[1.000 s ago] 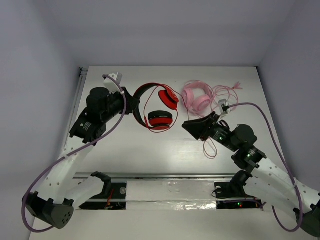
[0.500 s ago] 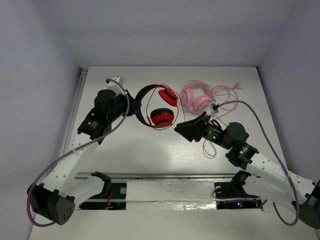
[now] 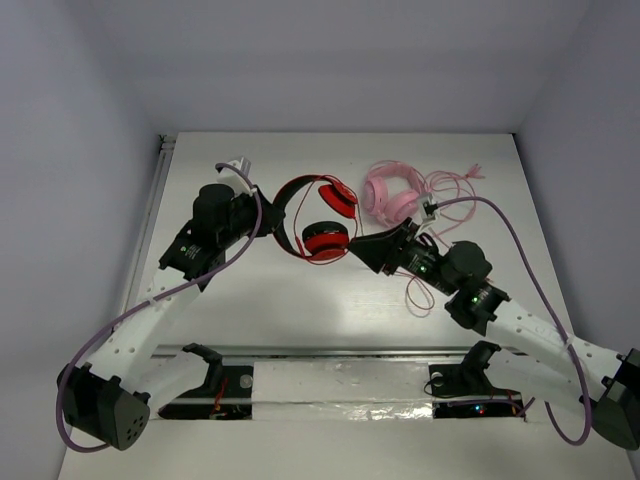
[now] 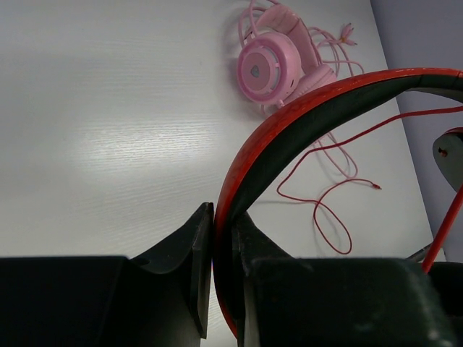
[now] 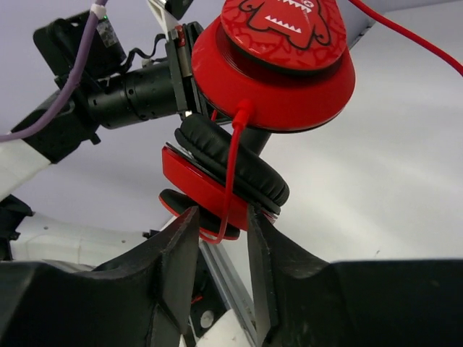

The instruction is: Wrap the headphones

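Observation:
The red headphones (image 3: 318,214) are held in the air above the middle of the table, cups toward the right. My left gripper (image 3: 268,222) is shut on the red and black headband (image 4: 304,123), which runs up between its fingers (image 4: 224,238). My right gripper (image 3: 364,246) is open right beside the lower cup (image 3: 325,240). In the right wrist view a loop of the thin red cable (image 5: 233,166) hangs from the upper cup (image 5: 282,43) down across the lower cup (image 5: 217,181) and between the open fingers (image 5: 223,231). More cable (image 3: 420,300) trails under the right arm.
The pink headphones (image 3: 392,193) with their tangled pink cable (image 3: 455,185) lie just right of the red ones, close behind my right gripper; they also show in the left wrist view (image 4: 271,65). A metal rail (image 3: 330,352) runs along the near edge.
My right gripper has moved left, up to the lower red cup. My left gripper has lowered the headband slightly and kept its hold.

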Robot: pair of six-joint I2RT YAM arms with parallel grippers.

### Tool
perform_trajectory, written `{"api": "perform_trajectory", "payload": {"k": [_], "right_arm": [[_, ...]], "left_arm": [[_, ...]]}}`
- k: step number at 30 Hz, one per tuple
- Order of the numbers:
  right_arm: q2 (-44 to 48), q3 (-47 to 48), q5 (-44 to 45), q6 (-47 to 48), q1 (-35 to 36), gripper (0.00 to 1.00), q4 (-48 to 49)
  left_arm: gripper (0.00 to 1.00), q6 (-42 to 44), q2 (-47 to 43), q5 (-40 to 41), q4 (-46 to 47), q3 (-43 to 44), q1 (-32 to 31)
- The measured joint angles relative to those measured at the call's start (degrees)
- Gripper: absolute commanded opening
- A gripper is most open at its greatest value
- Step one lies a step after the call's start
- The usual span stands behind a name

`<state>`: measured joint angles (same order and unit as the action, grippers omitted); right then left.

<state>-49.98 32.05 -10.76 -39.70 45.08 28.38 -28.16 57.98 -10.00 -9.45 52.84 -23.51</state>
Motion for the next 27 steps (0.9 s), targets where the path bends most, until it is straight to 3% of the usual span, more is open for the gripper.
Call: {"api": "perform_trajectory", "payload": {"k": [3, 8, 13, 27], "right_arm": [[0.0, 0.0, 0.5, -0.2, 0.0, 0.32, 0.8], [-0.5, 0.0, 0.7, -0.7, 0.0, 0.13, 1.3], [-0.7, 0.0, 0.7, -1.0, 0.0, 0.00, 1.3], [-0.5, 1.1, 2.9, 2.0, 0.0, 0.00, -4.5]], "left_arm": [[0.00, 0.0, 0.0, -0.3, 0.2, 0.0, 0.0], [0.00, -0.2, -0.1, -0.6, 0.2, 0.0, 0.0], [0.00, -1.3, -1.0, -0.2, 0.9, -0.4, 0.0], [0.00, -5.1, -2.6, -2.8, 4.5, -1.7, 0.0]]}}
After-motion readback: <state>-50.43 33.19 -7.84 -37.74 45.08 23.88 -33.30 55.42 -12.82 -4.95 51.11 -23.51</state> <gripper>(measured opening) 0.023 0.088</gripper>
